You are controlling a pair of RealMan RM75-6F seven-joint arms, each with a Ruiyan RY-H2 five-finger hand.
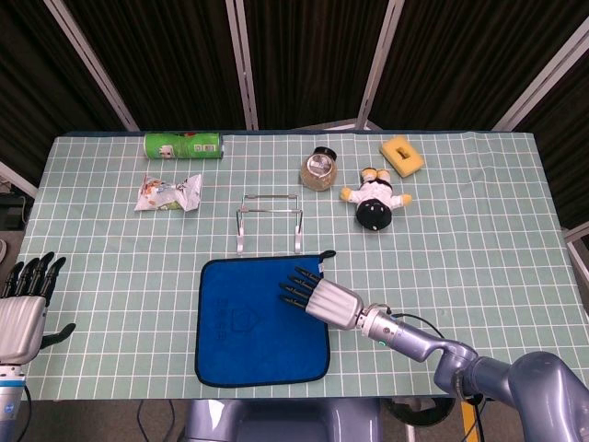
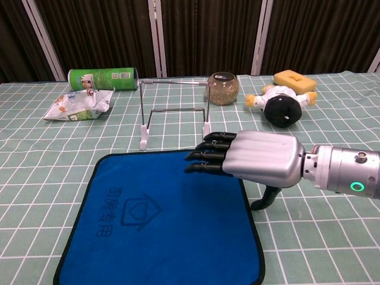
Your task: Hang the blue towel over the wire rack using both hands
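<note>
A blue towel (image 1: 248, 318) (image 2: 148, 219) lies flat on the checked tablecloth near the front edge. The wire rack (image 1: 268, 219) (image 2: 174, 119) stands upright just behind the towel's far edge. My right hand (image 1: 319, 296) (image 2: 249, 160) hovers over the towel's far right corner, fingers stretched out flat and apart, thumb hanging down, holding nothing. My left hand (image 1: 23, 308) sits off the table's left front edge, fingers pointing up and apart, empty. It does not show in the chest view.
At the back stand a green can on its side (image 1: 183, 145), a snack packet (image 1: 167, 192), a glass jar (image 1: 318, 168), a plush toy (image 1: 375, 201) and a yellow sponge (image 1: 404, 153). Dark curtains hang behind the table.
</note>
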